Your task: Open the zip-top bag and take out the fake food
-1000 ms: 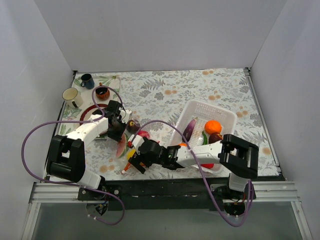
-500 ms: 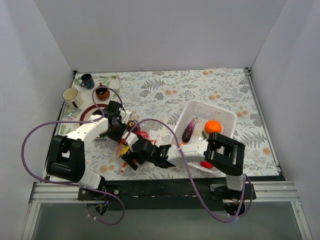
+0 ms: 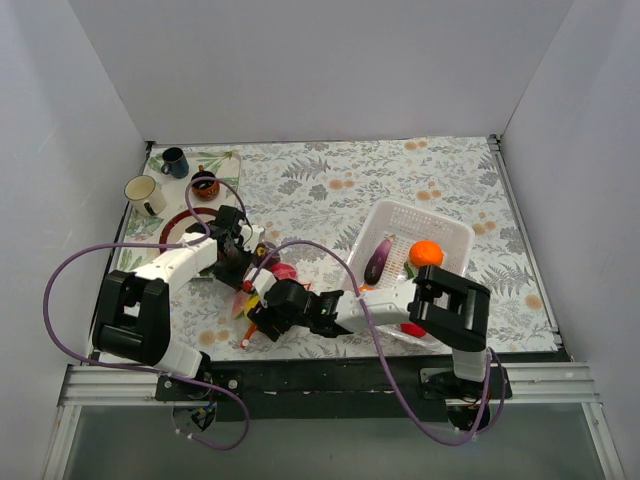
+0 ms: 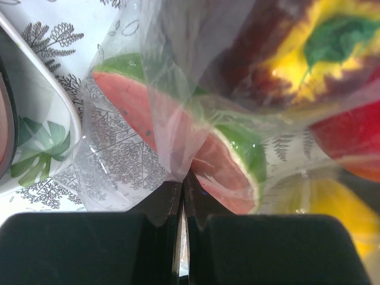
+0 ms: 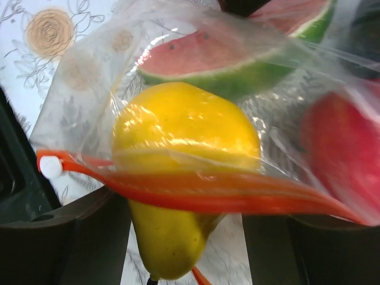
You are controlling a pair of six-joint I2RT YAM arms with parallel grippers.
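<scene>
The zip-top bag (image 3: 252, 293) lies at the front left, stretched between my two grippers. My left gripper (image 4: 181, 187) is shut on a fold of the bag's clear plastic (image 4: 172, 107) at its closed end. Inside it I see fake food: a watermelon slice (image 4: 142, 113), a red piece (image 4: 350, 139) and a dark piece (image 4: 279, 41). My right gripper (image 5: 187, 228) stands open at the bag's mouth. A yellow fruit (image 5: 178, 148) pokes out past the orange zip strip (image 5: 225, 199) into the gap between its fingers (image 5: 71, 243); there is space on the right side.
A white mesh basket (image 3: 455, 233) at the right holds a purple eggplant (image 3: 378, 262), an orange (image 3: 426, 253) and a red piece (image 3: 412, 328). Three small mugs (image 3: 175, 161) stand at the back left. A tray (image 4: 56, 127) with a red plate lies beside the left gripper.
My right gripper has moved left up to the bag's mouth, and its jaws have narrowed around the yellow fruit. The left gripper keeps its hold and has shifted slightly.
</scene>
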